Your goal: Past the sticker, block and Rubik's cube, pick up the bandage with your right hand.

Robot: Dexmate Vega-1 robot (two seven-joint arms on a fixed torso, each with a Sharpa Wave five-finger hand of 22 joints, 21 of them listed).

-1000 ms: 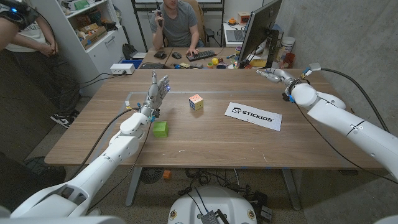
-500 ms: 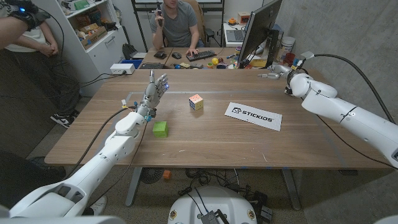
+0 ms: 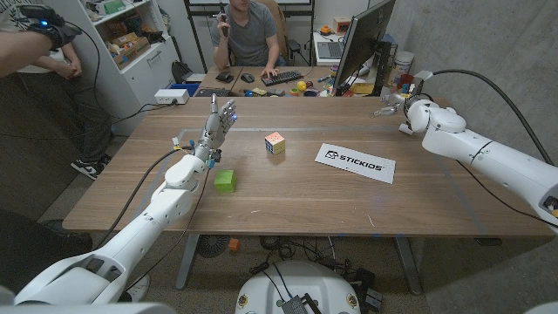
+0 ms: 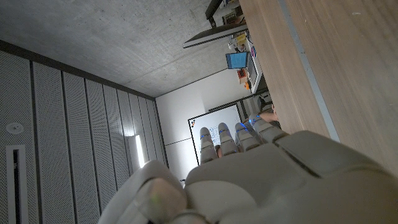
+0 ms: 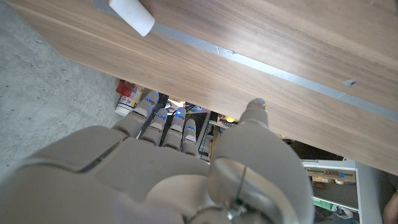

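The right hand (image 3: 392, 103) hovers over the far right corner of the wooden counter (image 3: 288, 205). Its fingers are stretched out and spread, and it grasps nothing. In the right wrist view the same hand (image 5: 168, 168) reaches its fingertips (image 5: 149, 99) past the counter's edge, with the thumb held apart from them. A white rolled piece, apparently the bandage (image 5: 132, 14), lies on the wood a little ahead of those fingertips and off to one side, apart from the hand. A grey strip (image 5: 261, 65) runs across the boards between the roll and the thumb.

Nearer the robot than the right hand, and toward the counter's middle, lies the flat white rectangular sticker printed "STICKIOS" (image 3: 355, 162). Farther out in the same direction stands the small multicoloured Rubik's cube (image 3: 275, 143), well apart from the hand. Beyond the cube sits the bright green block (image 3: 225, 180).

The left hand (image 3: 218, 122) hovers just behind the green block, with its fingers pointing forward and apart and nothing in them. The left wrist view shows the pale back of this hand (image 4: 249, 180) with the counter's edge running beside it.

Behind the right hand, past the counter's far edge, a dark monitor (image 3: 362, 39) stands on a second desk. A seated person (image 3: 248, 35) there has a hand on a keyboard (image 3: 284, 78).
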